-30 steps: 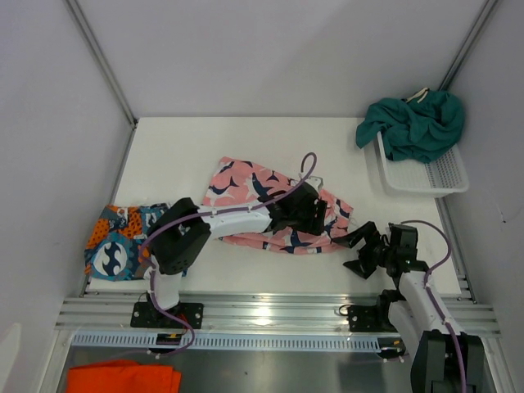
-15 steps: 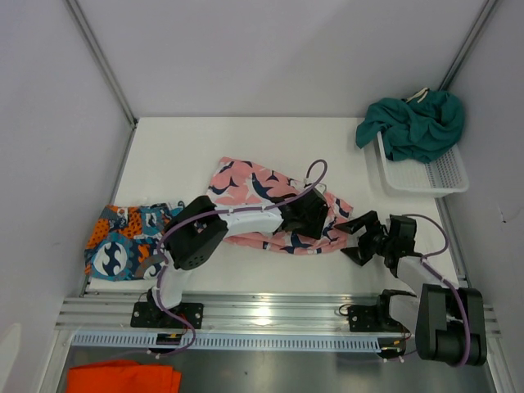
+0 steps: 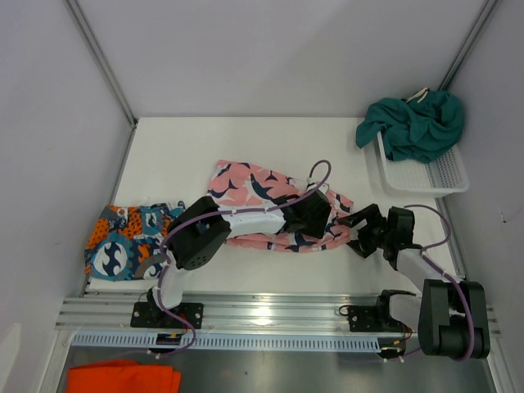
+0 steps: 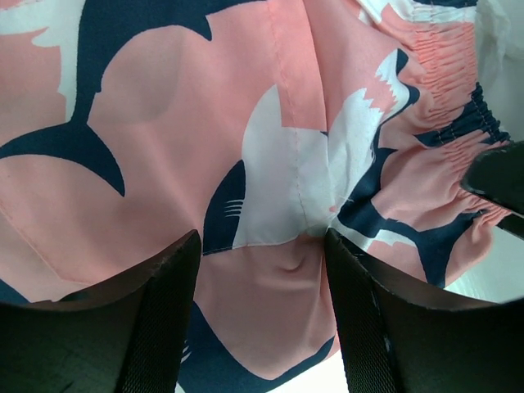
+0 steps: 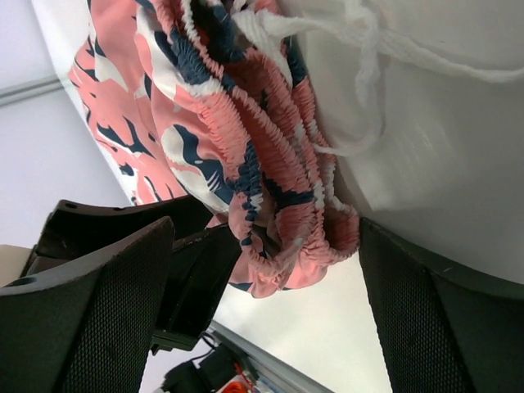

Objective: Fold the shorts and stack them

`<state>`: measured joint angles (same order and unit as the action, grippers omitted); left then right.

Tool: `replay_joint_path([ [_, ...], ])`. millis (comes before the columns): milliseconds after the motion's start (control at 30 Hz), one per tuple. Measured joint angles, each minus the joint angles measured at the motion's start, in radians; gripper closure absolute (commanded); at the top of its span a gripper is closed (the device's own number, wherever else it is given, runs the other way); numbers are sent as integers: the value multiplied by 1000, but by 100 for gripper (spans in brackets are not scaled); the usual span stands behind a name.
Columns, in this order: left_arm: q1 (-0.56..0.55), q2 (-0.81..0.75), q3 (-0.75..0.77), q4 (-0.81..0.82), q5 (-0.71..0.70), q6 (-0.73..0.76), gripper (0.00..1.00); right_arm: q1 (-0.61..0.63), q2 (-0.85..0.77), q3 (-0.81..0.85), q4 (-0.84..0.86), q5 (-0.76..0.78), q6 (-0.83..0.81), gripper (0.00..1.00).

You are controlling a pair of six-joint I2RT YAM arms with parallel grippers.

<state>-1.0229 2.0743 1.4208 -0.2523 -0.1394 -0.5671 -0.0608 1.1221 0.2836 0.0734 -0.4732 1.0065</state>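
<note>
Now, left gripper [image 3: 321,223]: fingers spread and pinching nothing; it sits on top of the pink cloth near its right-hand end
Left gripper close up [image 4: 260,241]: both fingertips [image 4: 176,278] press down on the fabric, with a small pucker of cloth in the gap between them
Right gripper [image 3: 359,232]: jaws wide apart and low over the table, straddling the gathered end of the same garment without closing on it
Right gripper close up [image 5: 266,233]: one finger on each side of the bunched cloth, with clear space left on one side only
Two grippers: near each other, the left on the cloth, the right at its edge
Pink shark shorts [image 3: 246,184]: rumpled across the middle of the table [image 3: 246,143], running from far left to near right, with navy and white sharks over pink [image 4: 164,106]
Waistband [image 5: 270,164]: elastic, ruffled, lying between the right gripper's fingers
Drawstring [image 5: 368,41]: white cord, loose on the table just beside the waistband
Print shorts [image 3: 123,241]: blue, orange and white, flat at the near left corner, apart from the pink pair, one edge hidden by the left arm
Teal shorts [image 3: 417,123]: heaped over the far end of the white basket [image 3: 434,176] at the far right
Orange cloth [image 3: 123,378]: off the table, below the rail [image 3: 270,313], near left
</note>
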Motion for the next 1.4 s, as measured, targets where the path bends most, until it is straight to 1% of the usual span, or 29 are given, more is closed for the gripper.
replay_joint_path([
  [100, -1, 2, 0, 13, 1, 2, 35, 23, 4, 14, -9, 43, -13, 9],
  [133, -1, 3, 0, 15, 1, 4, 35, 28, 11, 19, -6, 51, -14, 15],
  [167, -1, 3, 0, 18, 1, 6, 35, 31, 22, 23, 0, 56, -16, 18],
  [200, -2, 5, 0, 21, 1, 10, 35, 34, 37, 27, 6, 64, -16, 24],
  [233, -2, 6, 0, 26, 0, 12, 35, 34, 46, 30, 11, 66, -18, 38],
  [333, -3, 9, 0, 36, 0, 20, 35, 36, 65, 31, -1, 102, -31, 56],
  [400, -4, 9, 0, 41, 0, 23, 35, 38, 64, 31, -14, 129, -39, 58],
  [433, -4, 9, 0, 42, 0, 24, 35, 40, 61, 31, -21, 142, -40, 69],
  [500, -5, 9, -1, 45, 0, 26, 35, 45, 47, 30, -31, 161, -43, 79],
  [533, -5, 9, -1, 46, 0, 26, 35, 47, 37, 27, -34, 169, -45, 87],
  [567, -5, 9, -1, 47, 0, 26, 35, 50, 27, 25, -35, 174, -43, 88],
  [633, -5, 9, -1, 48, 0, 27, 35, 53, 16, 24, -42, 182, -45, 99],
  [733, -7, 8, -5, 54, -1, 28, 34, 53, 2, 25, -57, 195, -58, 100],
  [800, -9, -3, -30, 80, -7, 32, 32, 55, -8, 28, -77, 201, -66, 100],
  [900, -15, -54, -108, 121, -13, 61, 29, 77, -17, 55, -137, 209, -86, 100],
  [967, -21, -97, -168, 138, -18, 95, 24, 90, -19, 92, -185, 212, -106, 100],
  [1067, -34, -166, -253, 167, -42, 151, 23, 109, -21, 161, -255, 225, -147, 100],
  [1233, -89, -271, -363, 261, -100, 242, 19, 156, -7, 297, -342, 259, -224, 100],
  [1400, -156, -320, -408, 350, -146, 311, 17, 205, 26, 336, -373, 283, -259, 100],
])
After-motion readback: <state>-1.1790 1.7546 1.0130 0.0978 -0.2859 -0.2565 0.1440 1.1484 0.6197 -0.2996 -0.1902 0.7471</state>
